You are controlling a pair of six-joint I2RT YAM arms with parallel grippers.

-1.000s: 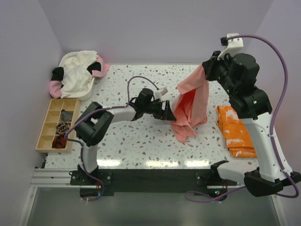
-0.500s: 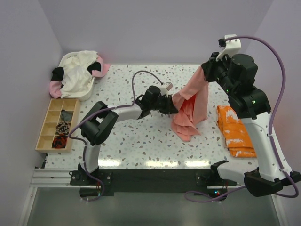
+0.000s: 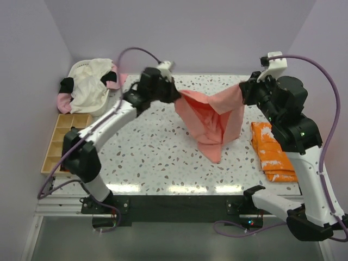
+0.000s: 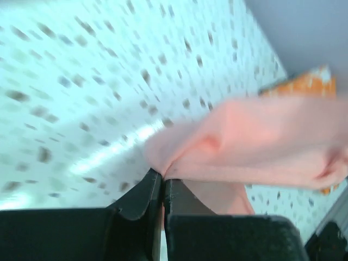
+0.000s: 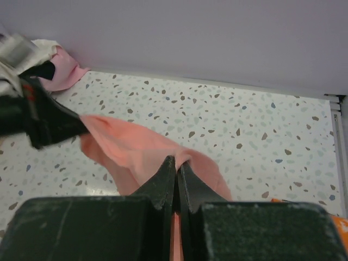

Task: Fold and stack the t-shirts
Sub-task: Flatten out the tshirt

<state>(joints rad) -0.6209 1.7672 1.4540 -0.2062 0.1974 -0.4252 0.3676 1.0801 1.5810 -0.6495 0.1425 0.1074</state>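
A: Where's the soft salmon-pink cloth t-shirt [image 3: 209,117] sitting?
B: It's hanging in the air over the speckled white table [image 3: 152,157], strung between both arms. It's looking crumpled, with a point drooping mid-span.
A: Grips?
B: The left gripper [image 3: 173,97] is pinching one edge, jaws clamped on cloth. The right gripper [image 3: 243,92] is doing the same on the other.
A: Tip for the step?
B: Probably spreading. I'd be drawing the hands apart evenly until it's hanging flat, no hard tugging. The folded orange white-splotched shirt [image 3: 272,152] is lying to the right.
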